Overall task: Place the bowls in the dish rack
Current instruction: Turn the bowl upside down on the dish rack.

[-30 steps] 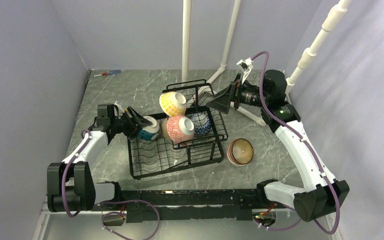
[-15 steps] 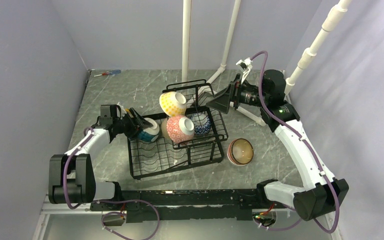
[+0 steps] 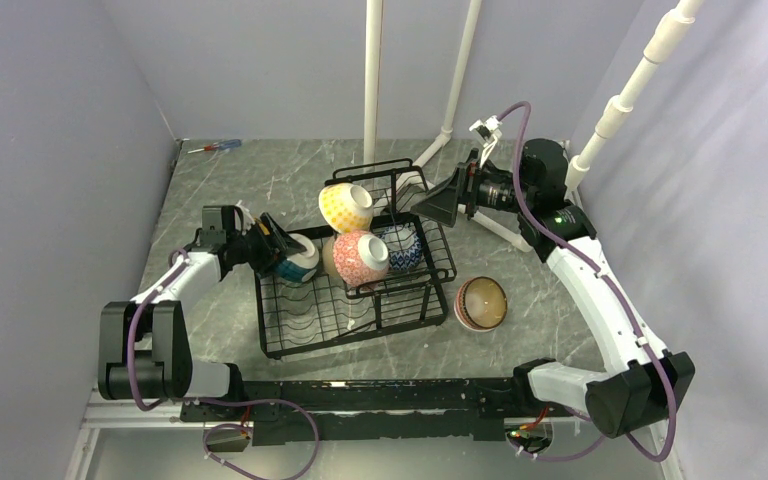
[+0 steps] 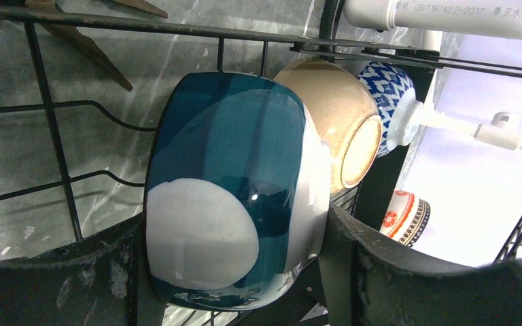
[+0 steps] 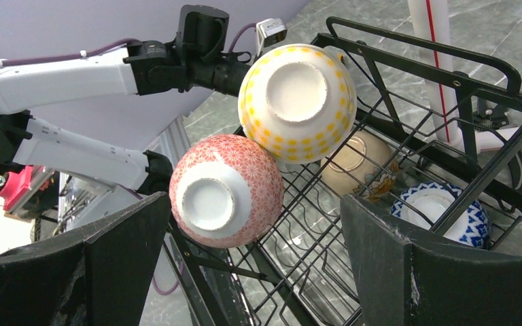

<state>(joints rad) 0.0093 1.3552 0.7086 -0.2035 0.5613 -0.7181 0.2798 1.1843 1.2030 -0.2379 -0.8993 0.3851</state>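
Left pincer (image 3: 282, 247) clamps the teal bowl (image 4: 231, 197), jaws fairly wide, at the end of the dish rack (image 3: 360, 322) nearest the tabletop's (image 3: 220, 190) left edge. Its fingers (image 4: 353, 265) hide the bowl's lower rim. A tan bowl (image 4: 343, 129) behind it is half covered. The pink bowl (image 3: 361, 257), yellow dotted bowl (image 3: 345, 206) and blue-white bowl (image 3: 400, 247) crowd the rack's middle. A brown striped bowl (image 3: 481, 302) sits on the tabletop just right of the rack. The right pincer (image 3: 438, 203) hangs wide open and empty beyond the rack's far right corner.

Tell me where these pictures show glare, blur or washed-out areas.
Left wrist view: small bright reflections sit on the glossy teal bowl, held by the left gripper; the background at right is washed out. Right wrist view: the pink bowl and yellow bowl are sharp; the lower left corner is overexposed. Top view: even light, no glare on the dish rack.
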